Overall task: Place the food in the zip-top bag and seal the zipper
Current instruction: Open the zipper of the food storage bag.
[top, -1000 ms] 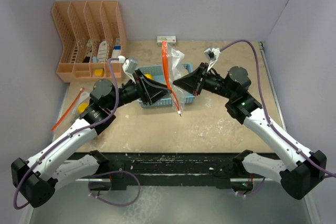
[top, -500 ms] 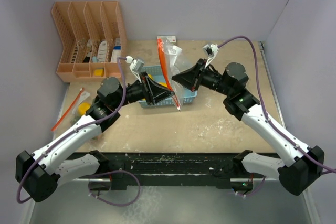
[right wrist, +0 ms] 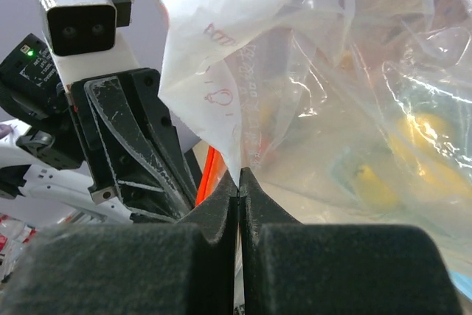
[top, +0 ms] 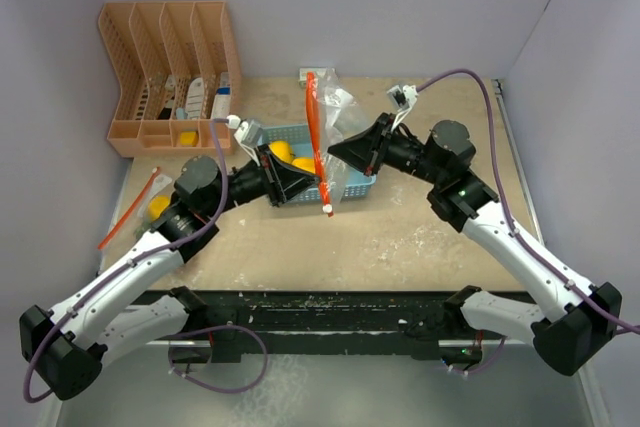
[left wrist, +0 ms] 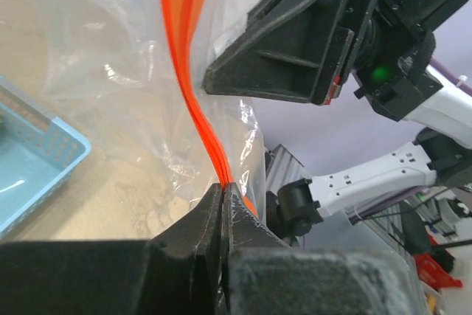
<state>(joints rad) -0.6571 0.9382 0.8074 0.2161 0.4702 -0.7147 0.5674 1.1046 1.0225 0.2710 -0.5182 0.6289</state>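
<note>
We see the clear zip-top bag (top: 340, 122) hanging upright and crumpled, its orange zipper (top: 316, 137) running vertically; glossy yellow food (top: 281, 151) sits in the blue basket (top: 358, 185) behind it.

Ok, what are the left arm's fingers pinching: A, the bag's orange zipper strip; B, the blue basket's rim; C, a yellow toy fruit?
A: in the left wrist view the left fingers are shut on the orange zipper strip of the clear bag.

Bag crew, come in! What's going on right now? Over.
Left gripper shut on bag zipper. Right gripper shut on bag. Yellow food in blue basket. Nothing blocking.
</note>
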